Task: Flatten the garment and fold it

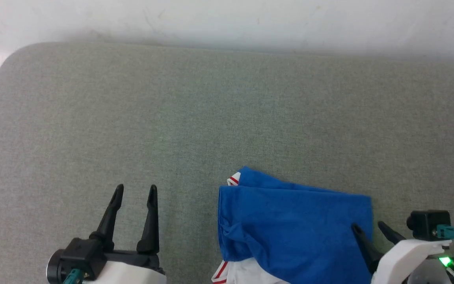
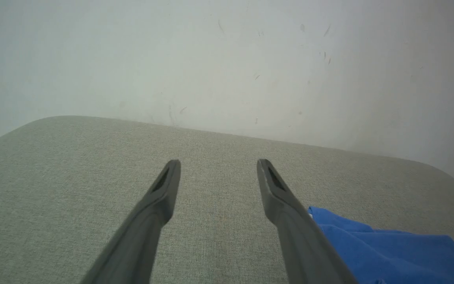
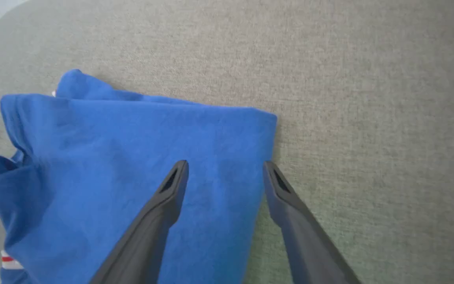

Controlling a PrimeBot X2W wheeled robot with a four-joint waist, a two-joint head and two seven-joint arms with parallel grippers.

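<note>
Garment (image 1: 294,232): blue, folded, on grey cushion (image 1: 227,110) below white wall (image 1: 227,19). Left gripper (image 1: 135,191), right gripper (image 1: 368,225): jaws wide, empty.

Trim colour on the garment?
Red-and-white striped trim on the blue garment; shows best in the head view.

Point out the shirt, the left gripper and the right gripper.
shirt (image 1: 290,232), head view, middle of the blue top layer.
left gripper (image 1: 136,187), head view, midway between its open fingertips.
right gripper (image 3: 225,162), right wrist view, midway between its open fingertips.
</note>
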